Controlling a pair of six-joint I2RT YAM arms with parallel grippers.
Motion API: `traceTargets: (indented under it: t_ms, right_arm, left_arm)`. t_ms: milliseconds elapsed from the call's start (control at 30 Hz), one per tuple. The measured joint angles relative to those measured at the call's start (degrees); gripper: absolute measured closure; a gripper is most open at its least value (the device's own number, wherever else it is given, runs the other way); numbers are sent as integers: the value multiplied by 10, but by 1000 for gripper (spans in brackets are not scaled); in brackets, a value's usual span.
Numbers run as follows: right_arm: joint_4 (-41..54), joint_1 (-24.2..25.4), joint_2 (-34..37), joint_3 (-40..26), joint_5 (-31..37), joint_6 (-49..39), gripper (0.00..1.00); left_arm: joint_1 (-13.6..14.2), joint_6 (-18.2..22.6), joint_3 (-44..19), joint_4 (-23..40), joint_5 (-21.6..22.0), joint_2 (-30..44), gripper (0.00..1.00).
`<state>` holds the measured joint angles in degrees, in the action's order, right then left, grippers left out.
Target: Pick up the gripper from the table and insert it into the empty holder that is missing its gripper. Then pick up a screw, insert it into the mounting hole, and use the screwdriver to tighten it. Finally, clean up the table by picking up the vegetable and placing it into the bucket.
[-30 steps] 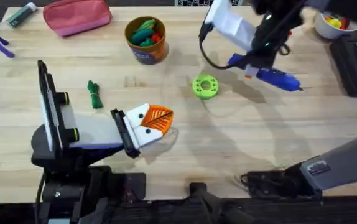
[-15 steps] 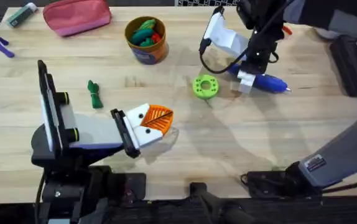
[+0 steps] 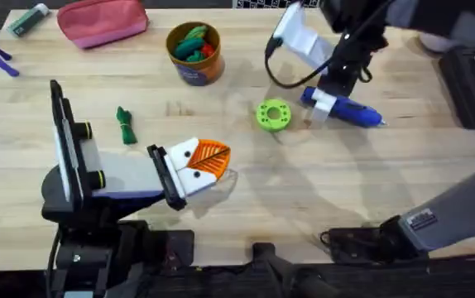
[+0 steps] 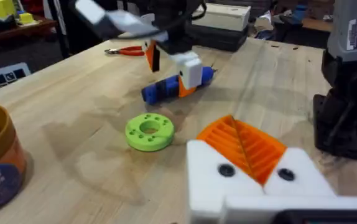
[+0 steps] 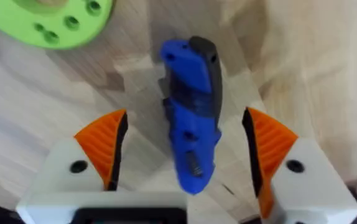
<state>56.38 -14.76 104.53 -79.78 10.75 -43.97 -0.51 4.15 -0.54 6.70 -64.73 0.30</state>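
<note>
White pincer blocks — orange ribbed pads, black screws

The blue screwdriver lies on the wooden bench in the middle of the frame, its bit end toward the lower edge. The right pincer is spread wide, one orange pad on each side, neither touching it. A green disc with holes sits at the upper left.
</note>
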Motion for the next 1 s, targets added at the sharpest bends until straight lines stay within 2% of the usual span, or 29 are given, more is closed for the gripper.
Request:
traceTargets:
  t_ms: [33, 67, 200, 233, 467, 633, 733, 867, 1000]
  right_arm:
    - [1, 0, -13, -2, -7, 12, 20]
    - [3, 0, -28, -7, -13, 24, 19]
    - [1, 0, -88, -44, -38, 85, 18]
    - [2, 0, -104, -55, -46, 107, 18]
    - [3, 0, -201, -98, -123, 282, 17]
    - [41, 0, -245, -100, -145, 389, 16]
    - [71, 0, -269, -100, -144, 428, 17]
    - [110, 0, -311, -100, -104, 481, 17]
    - [109, 1, -366, -81, -73, 515, 17]
  left_arm:
    - [0, 1, 0, 0, 0, 0, 909]
    - [0, 1, 0, 0, 0, 0, 729]
    - [0, 1, 0, 0, 0, 0, 116]
    - [0, -1, 0, 0, 0, 0, 43]
    - [0, 0, 0, -5, 6, 0, 15]
    - [0, -19, 1, -47, 34, 0, 15]
    - [0, -32, -11, 6, 75, 0, 16]
    - [0, -16, -74, 139, 137, 1, 15]
    - [0, 7, -145, 229, 183, 24, 15]
